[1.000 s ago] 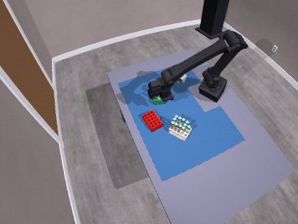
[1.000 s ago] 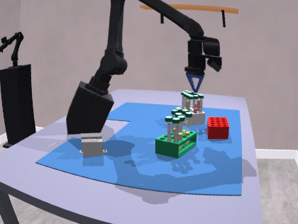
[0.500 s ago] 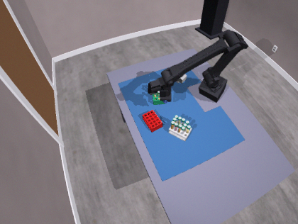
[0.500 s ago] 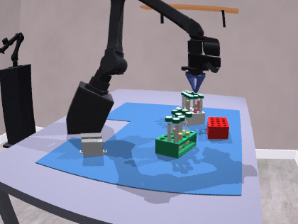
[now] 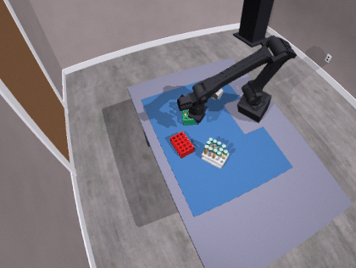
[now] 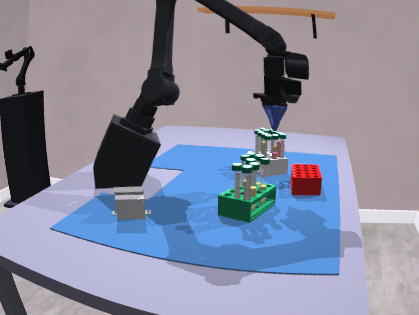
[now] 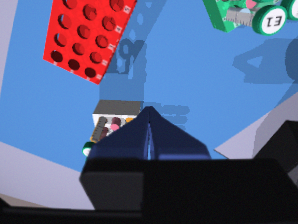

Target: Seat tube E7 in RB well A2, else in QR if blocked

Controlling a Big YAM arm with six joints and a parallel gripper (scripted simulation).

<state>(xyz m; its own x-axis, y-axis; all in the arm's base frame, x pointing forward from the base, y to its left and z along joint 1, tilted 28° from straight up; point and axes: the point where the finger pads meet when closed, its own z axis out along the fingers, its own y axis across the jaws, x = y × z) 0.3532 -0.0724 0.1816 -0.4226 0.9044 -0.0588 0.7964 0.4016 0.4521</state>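
The gripper (image 6: 275, 119) hangs above the racks with its jaws pressed together on nothing. Tube E7 presumably stands in the green rack RA (image 6: 247, 201), though only one cap, possibly E1 (image 7: 273, 21), is readable. Scan the caps slowly, square-on, before opening.

Green rack (image 7: 227, 17) cut off top-right

The arm (image 6: 165, 75) reaches out, its hand (image 6: 275, 121) pointing down, fingers closed empty.

Grey-brown walls (image 6: 349, 75), grey floor (image 5: 106, 203), white skirting (image 5: 148, 44), perhaps a brown door (image 5: 25, 85).
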